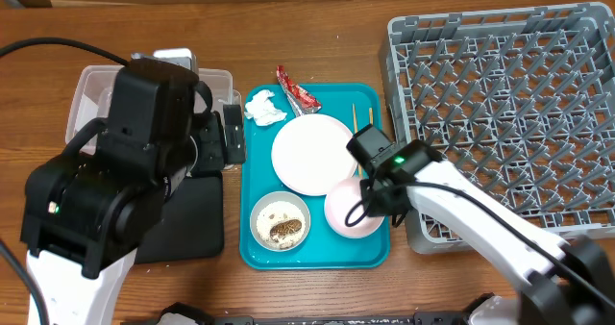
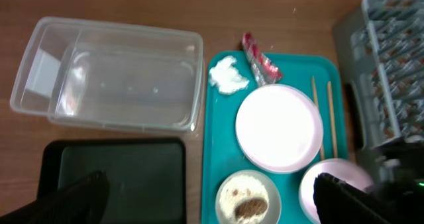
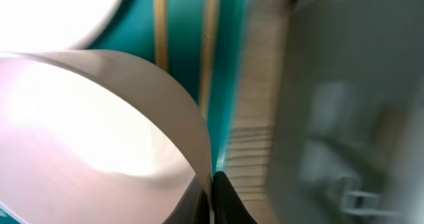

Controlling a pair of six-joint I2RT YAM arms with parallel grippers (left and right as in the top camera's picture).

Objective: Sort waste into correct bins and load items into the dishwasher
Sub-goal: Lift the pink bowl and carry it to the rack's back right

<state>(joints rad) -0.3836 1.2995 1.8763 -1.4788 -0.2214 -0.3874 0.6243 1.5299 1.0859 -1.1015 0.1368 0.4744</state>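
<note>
Closest to the robot, at the near right corner of the teal tray (image 1: pixel 332 253), sits the pale pink bowl (image 1: pixel 348 210). The right gripper (image 3: pixel 213 196) appears pinched on its thin rim, one finger inside the wall and one outside, on the side nearest the tray's right edge. The bowl looks smooth, stiff and light. It is probably slippery, so a rim pinch could let it swing or slide out, and a deeper bite on the wall would be safer.

At the tray's near left sits the white bowl (image 1: pixel 280 220) with brown food scraps (image 1: pixel 284 230). The left gripper (image 2: pixel 212 199) hangs above with its fingers spread wide and nothing in them.

At the tray's middle lies the plate (image 1: pixel 312 153), broad and flat. Two chopsticks (image 1: pixel 354 119) lie just beside it, along the tray's right edge.

At the tray's far left corner is a soft crumpled tissue (image 1: pixel 264 107). A crinkled wrapper (image 1: pixel 298 89) lies across the far rim.

The black tray (image 1: pixel 197 219) lies to the left of the teal tray, with the clear tub (image 1: pixel 86 99) beyond it. The grey dish rack (image 1: pixel 500 113) stands to the teal tray's right.
</note>
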